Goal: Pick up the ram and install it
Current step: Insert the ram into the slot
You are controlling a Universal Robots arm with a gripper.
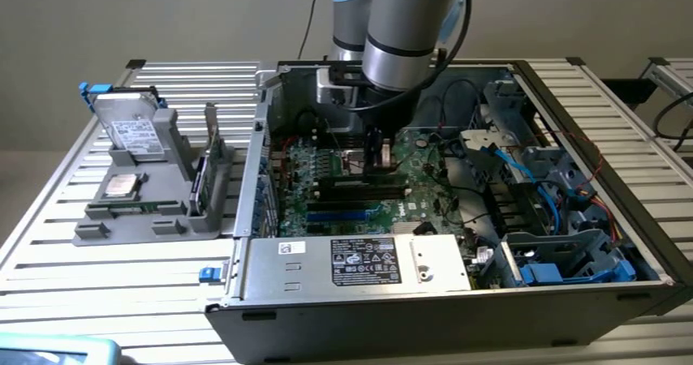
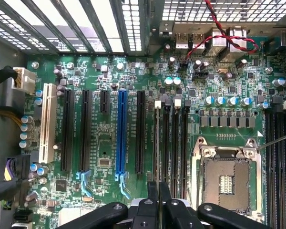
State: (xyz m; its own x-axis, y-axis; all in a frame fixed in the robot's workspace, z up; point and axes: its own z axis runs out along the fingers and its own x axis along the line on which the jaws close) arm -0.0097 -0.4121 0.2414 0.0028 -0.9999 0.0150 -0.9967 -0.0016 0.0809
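The ram (image 2: 157, 143) shows edge-on as a thin pale green strip running from between my fingertips along the first memory slot beside the CPU socket (image 2: 227, 179). My gripper (image 2: 158, 188) has its two dark fingers shut on the strip's near end. Whether the stick is seated in the slot or just above it, I cannot tell. In the exterior view the gripper (image 1: 378, 164) reaches low into the open computer case, over the green motherboard (image 1: 428, 150). The other black memory slots (image 2: 175, 143) lie bare next to the ram.
Black, blue and white expansion slots (image 2: 121, 133) line the board beside the memory slots. Red and black wires (image 2: 219, 28) hang near the rear ports. A silver power supply (image 1: 358, 261) and blue drive cages (image 1: 563, 259) crowd the case. A grey fixture (image 1: 152, 186) with parts stands outside it.
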